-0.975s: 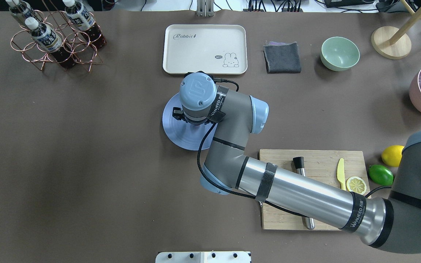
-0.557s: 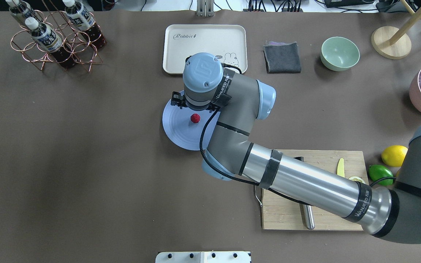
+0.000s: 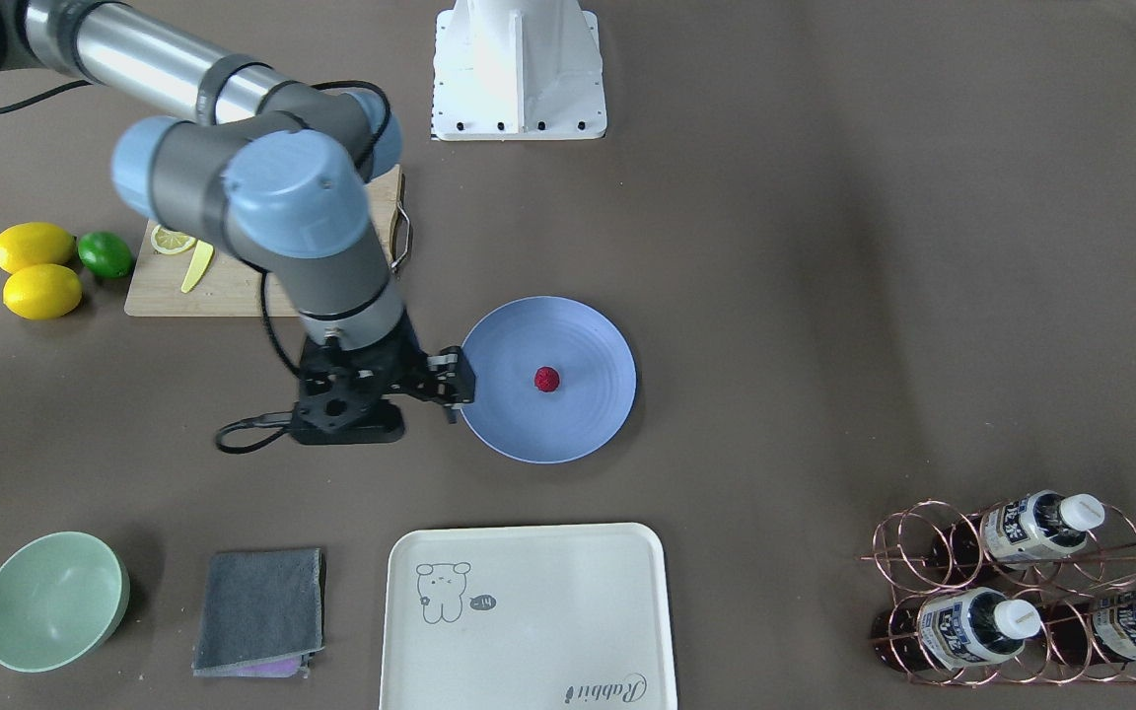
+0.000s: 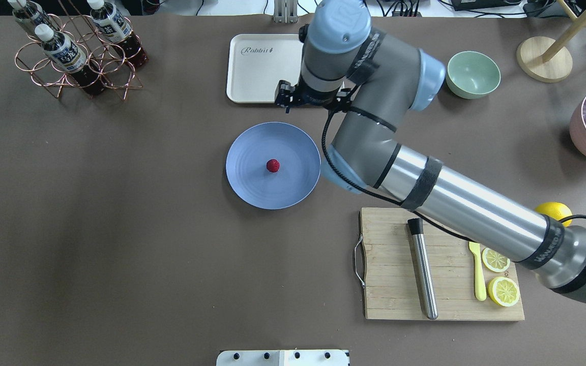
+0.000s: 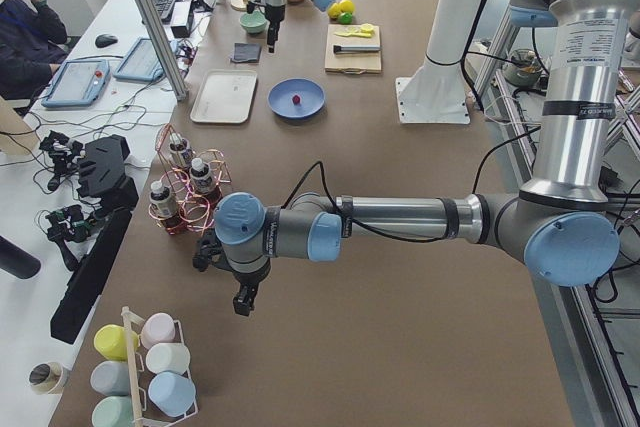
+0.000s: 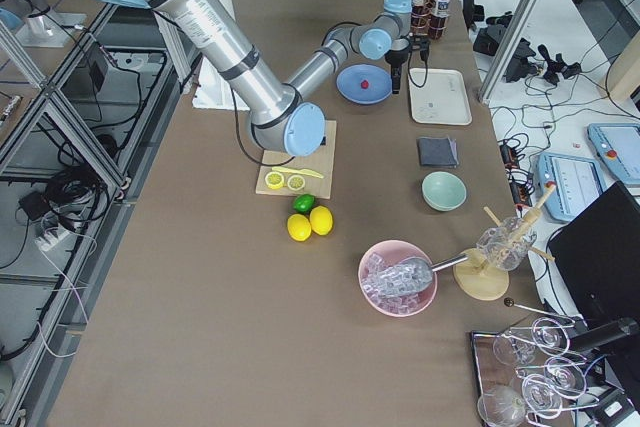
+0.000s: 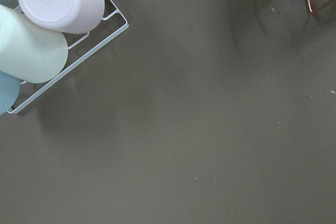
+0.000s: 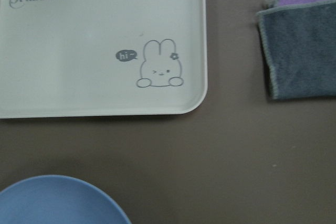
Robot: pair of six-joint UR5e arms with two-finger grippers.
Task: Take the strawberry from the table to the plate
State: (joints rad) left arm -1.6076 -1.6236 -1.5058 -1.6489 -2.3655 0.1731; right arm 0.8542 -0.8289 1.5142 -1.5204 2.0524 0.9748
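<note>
The small dark-red strawberry lies alone near the middle of the round periwinkle plate on the brown table. My right gripper hangs raised beyond the plate's far right rim, near the tray's corner, open and holding nothing. Its wrist view shows only the plate's rim, the tray and a cloth. My left gripper shows only in the exterior left view, high over bare table near a cup rack. I cannot tell whether it is open or shut.
A cream tray, grey cloth and green bowl line the far side. A cutting board with lemon slices, knife and metal rod lies at the near right. A bottle rack stands far left. Cups lie under the left wrist.
The right gripper was over the plate, hiding the strawberry. It has since lifted and swung away to the far right, leaving the strawberry lying on the plate.
</note>
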